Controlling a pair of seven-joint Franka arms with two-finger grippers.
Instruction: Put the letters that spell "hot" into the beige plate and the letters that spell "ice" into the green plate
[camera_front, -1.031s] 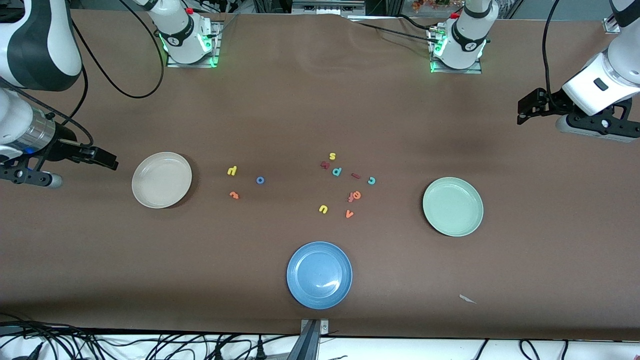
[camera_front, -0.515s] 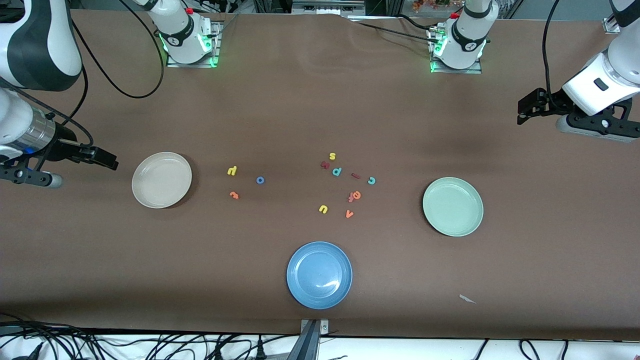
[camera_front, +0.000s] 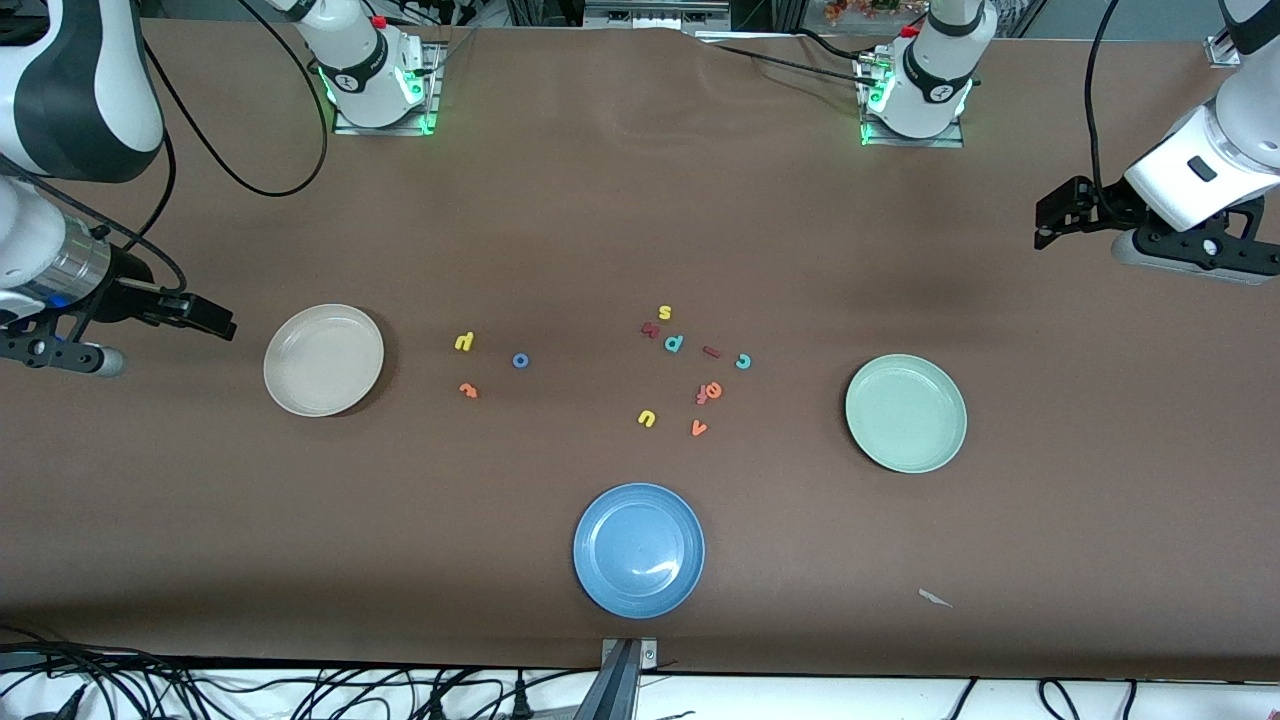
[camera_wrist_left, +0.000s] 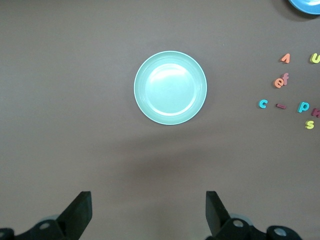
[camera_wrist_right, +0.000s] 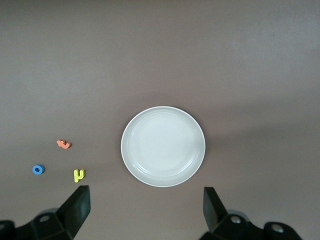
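The right gripper hangs over the brown table at the right arm's end, its two black fingers spread wide with nothing between them. Just beside it, toward the middle of the table, sits the beige plate, bare inside. Further along lie three letters close together, well apart from that gripper: the yellow h, the orange t nearer the front camera, and the blue o between them and the larger scatter.

In the middle of the table the rest of the letters are strewn: a yellow s farthest from the camera, a dark red bent letter touching or almost touching a teal p, then the dark red i and the teal c just beside it. Nearer the camera are the orange e, a yellow u and an orange v. The blue plate lies nearest the camera.

Toward the left arm's end rests the green plate, also bare. The left gripper hangs over the table near that end, well apart from the green plate and the letters, its fingers likewise standing wide apart and holding nothing
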